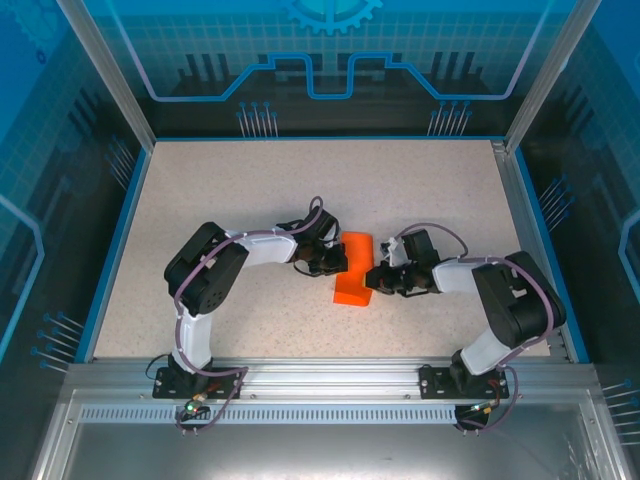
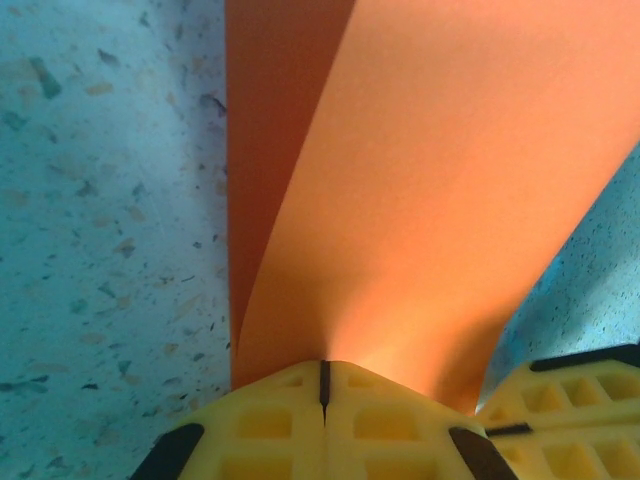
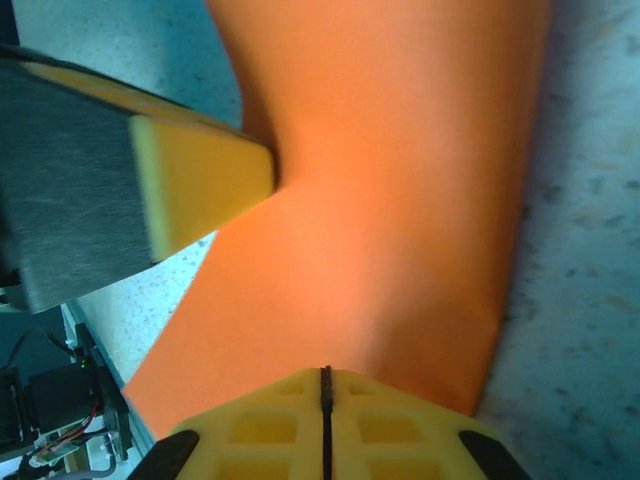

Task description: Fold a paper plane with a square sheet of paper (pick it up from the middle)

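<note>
The square sheet of paper (image 1: 354,270) is bright orange and bent into a long, half-folded strip at the middle of the table. It rests on the table between both grippers. My left gripper (image 1: 336,262) holds its left edge; in the left wrist view the yellow jaws are pressed together, and the left gripper (image 2: 323,372) is shut on the paper (image 2: 430,180), which curves up and away. My right gripper (image 1: 377,279) holds the right side. In the right wrist view the right gripper (image 3: 325,378) is shut on the sheet (image 3: 390,200). The left gripper's fingers (image 3: 200,180) touch the sheet from the left.
The speckled beige tabletop (image 1: 250,190) is bordered by a blue rim and aluminium posts (image 1: 105,70). The right gripper's yellow fingers (image 2: 565,390) sit close beside the left gripper. Both arm bases are bolted to the near rail (image 1: 320,375).
</note>
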Robot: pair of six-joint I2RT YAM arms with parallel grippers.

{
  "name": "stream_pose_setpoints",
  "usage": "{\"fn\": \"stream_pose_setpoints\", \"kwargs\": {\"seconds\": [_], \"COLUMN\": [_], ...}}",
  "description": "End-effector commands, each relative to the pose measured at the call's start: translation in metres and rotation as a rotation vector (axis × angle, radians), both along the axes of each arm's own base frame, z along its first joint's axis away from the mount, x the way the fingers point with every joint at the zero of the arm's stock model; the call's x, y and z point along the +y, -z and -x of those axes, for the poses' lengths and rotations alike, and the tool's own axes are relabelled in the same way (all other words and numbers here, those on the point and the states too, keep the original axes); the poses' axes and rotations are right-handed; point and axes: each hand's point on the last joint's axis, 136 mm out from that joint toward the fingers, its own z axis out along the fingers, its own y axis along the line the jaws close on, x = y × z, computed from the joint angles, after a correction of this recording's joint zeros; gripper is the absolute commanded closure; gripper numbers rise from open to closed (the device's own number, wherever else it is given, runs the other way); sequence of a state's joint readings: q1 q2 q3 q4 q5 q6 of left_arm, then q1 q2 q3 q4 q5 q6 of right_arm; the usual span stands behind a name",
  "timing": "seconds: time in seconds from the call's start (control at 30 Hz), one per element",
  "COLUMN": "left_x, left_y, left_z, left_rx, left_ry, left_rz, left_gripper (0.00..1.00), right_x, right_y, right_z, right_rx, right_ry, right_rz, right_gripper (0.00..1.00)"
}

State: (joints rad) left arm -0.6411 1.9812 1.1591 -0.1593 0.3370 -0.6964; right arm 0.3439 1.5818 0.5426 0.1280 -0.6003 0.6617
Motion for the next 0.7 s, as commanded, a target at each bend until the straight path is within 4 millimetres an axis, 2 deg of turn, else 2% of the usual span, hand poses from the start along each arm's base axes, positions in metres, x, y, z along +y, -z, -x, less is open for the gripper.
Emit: {"fn": "stream_pose_setpoints", "kwargs": {"seconds": [0.0,0.2,0.37,0.43,0.67], "left_x": [0.012,0.012,0.012,0.012,0.014], "left_y": [0.033,0.032,0.032,0.032,0.032], "left_z": [0.02,0.02,0.02,0.021,0.022], "left_rx": [0.073,0.07,0.071,0.071,0.072], "left_ry": [0.028,0.032,0.034,0.034,0.033], "left_rz": [-0.095,-0.091,-0.093,-0.095,-0.097], "left_gripper": [1.0,1.0,1.0,1.0,1.0], "right_x": [0.006,-0.004,-0.008,-0.008,0.002], "right_y": [-0.007,0.017,0.031,0.029,-0.005], "right_z": [0.008,0.026,0.032,0.032,0.025], "right_rx": [-0.006,0.044,0.073,0.071,-0.008], "right_ry": [-0.031,-0.026,-0.025,-0.024,-0.039], "right_rz": [-0.009,0.041,0.067,0.065,0.004], "right_gripper": [0.91,0.91,0.91,0.91,0.9]}}
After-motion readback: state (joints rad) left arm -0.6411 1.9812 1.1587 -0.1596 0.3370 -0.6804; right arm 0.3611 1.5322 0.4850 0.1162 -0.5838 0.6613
